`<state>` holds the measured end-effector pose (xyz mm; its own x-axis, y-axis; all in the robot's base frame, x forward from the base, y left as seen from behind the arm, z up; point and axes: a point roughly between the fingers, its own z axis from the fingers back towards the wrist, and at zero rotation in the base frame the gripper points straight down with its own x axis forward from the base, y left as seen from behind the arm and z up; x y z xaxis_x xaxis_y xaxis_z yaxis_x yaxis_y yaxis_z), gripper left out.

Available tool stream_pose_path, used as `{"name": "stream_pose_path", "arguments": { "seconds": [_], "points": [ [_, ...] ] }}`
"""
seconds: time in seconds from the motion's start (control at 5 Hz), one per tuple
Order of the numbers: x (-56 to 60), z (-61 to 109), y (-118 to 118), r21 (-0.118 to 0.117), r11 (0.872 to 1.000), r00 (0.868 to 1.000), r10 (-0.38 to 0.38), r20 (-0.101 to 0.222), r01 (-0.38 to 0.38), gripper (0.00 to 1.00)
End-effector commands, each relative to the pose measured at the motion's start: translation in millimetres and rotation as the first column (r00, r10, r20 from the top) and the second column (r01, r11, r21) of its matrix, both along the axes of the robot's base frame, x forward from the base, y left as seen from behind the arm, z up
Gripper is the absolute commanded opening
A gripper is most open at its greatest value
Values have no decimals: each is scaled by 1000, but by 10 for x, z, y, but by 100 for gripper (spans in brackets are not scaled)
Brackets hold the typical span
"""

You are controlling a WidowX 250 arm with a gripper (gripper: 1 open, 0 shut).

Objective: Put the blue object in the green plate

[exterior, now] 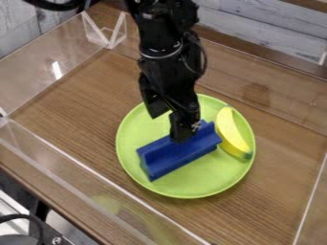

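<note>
The dark blue block (177, 152) lies flat inside the lime-green plate (138, 144), running from lower left to upper right. A yellow banana (232, 132) lies in the plate's right side, next to the block's far end. My black gripper (174, 117) hangs just above the block's upper end, its fingers slightly apart and empty, clear of the block.
The plate sits on a wooden tabletop (76, 100) enclosed by clear acrylic walls (38, 62) on the left, front and back. The arm (163, 38) rises from the gripper toward the top of the frame.
</note>
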<state>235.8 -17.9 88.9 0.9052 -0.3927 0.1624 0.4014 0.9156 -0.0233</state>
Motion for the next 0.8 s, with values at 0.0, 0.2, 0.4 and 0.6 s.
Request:
{"name": "stream_pose_path", "arguments": {
  "seconds": [0.0,0.2,0.4,0.6],
  "points": [
    [85,172,33,-8,1000,997,24,70,-24,100],
    [83,185,45,-15,999,996,42,73,-41,100],
    [80,194,58,-23,998,995,61,77,-59,100],
    [78,203,68,-30,997,994,79,80,-77,100]
  ]
}}
